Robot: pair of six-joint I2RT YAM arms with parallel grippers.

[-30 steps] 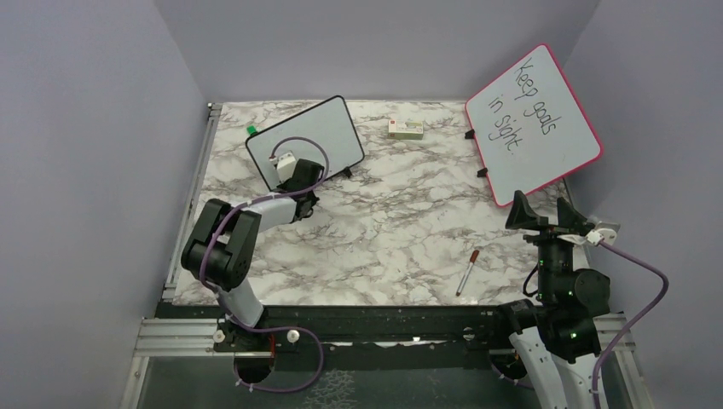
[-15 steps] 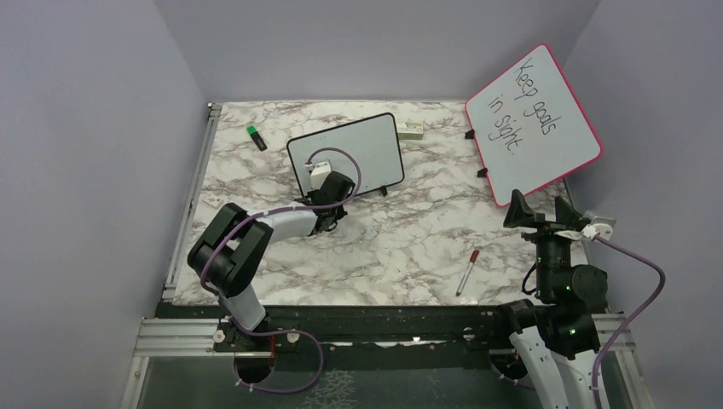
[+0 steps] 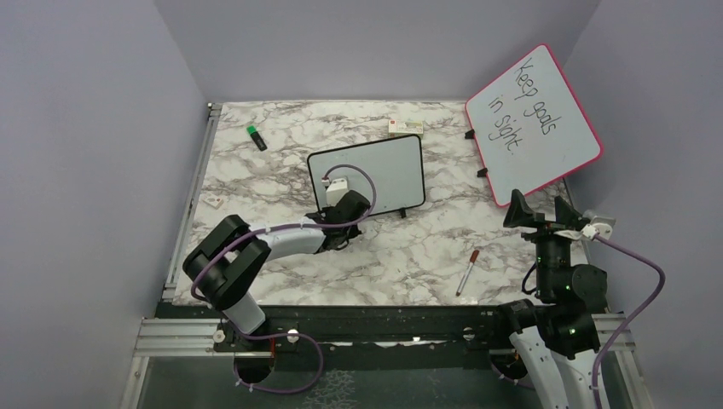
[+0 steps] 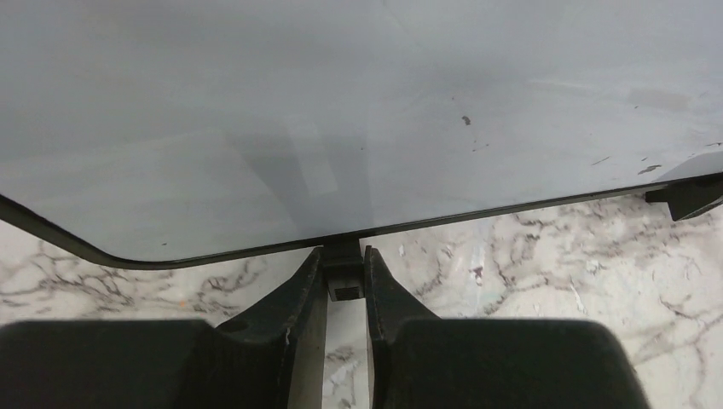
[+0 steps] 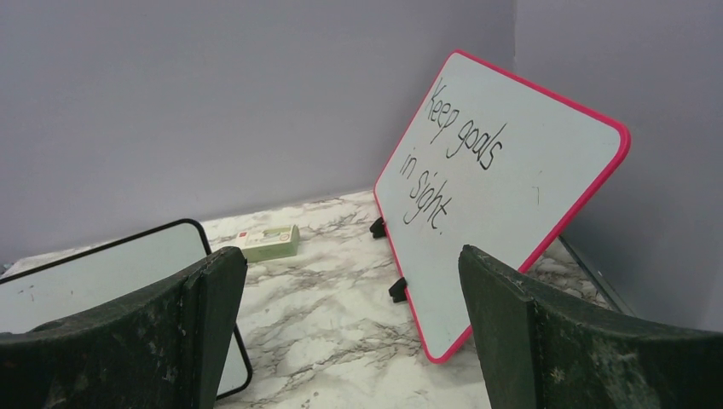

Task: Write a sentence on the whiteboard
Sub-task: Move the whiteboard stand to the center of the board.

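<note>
One whiteboard (image 3: 388,166): blank, dragged from far-left corner toward worktop (image 3: 409,247) middle
Left gripper (image 4: 344,261): pinching its lower frame foot
Right gripper (image 5: 349,273): spread, unmoved

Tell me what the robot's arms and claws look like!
The left arm and right arm have chunky black joints with white sections. A thin purple cable loops along each to a small white box. The left claw and right claw are each two dark, wedge-shaped fingers. Tiny green lights glow on the right arm.
</note>
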